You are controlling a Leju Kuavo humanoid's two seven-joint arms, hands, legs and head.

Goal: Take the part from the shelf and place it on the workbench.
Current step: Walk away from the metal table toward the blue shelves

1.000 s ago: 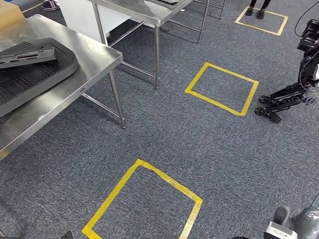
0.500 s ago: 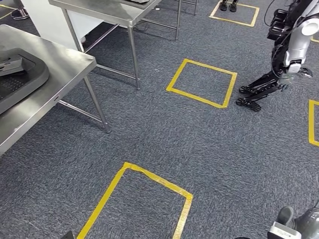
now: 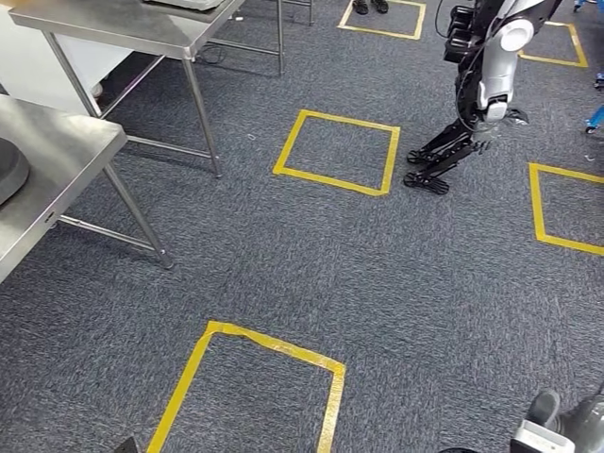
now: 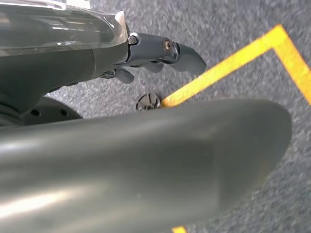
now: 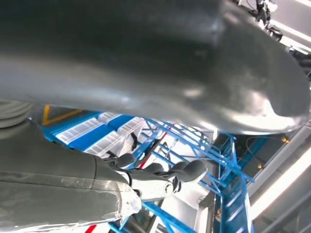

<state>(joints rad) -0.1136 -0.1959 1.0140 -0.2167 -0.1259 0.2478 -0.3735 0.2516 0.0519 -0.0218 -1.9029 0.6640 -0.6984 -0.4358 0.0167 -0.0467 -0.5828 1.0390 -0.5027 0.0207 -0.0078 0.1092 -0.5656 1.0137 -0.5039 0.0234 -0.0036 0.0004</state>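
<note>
A dark grey moulded part lies on the steel workbench at the left edge of the head view, mostly cut off by the frame. My left hand hangs over the carpet, its thick thumb apart from the dark fingers, and it holds nothing. My right hand also holds nothing; its fingers are loosely extended, with a blue shelf frame blurred beyond them. My right forearm shows at the bottom right of the head view.
A second steel table stands at the back left. Another humanoid robot stands at the back right. Yellow tape squares mark the grey carpet: one close in front, one mid-floor, one at the right.
The whole picture has swung to the right, so the camera has turned. The workbench and its part have slid towards the left edge; the other robot has come further into view.
</note>
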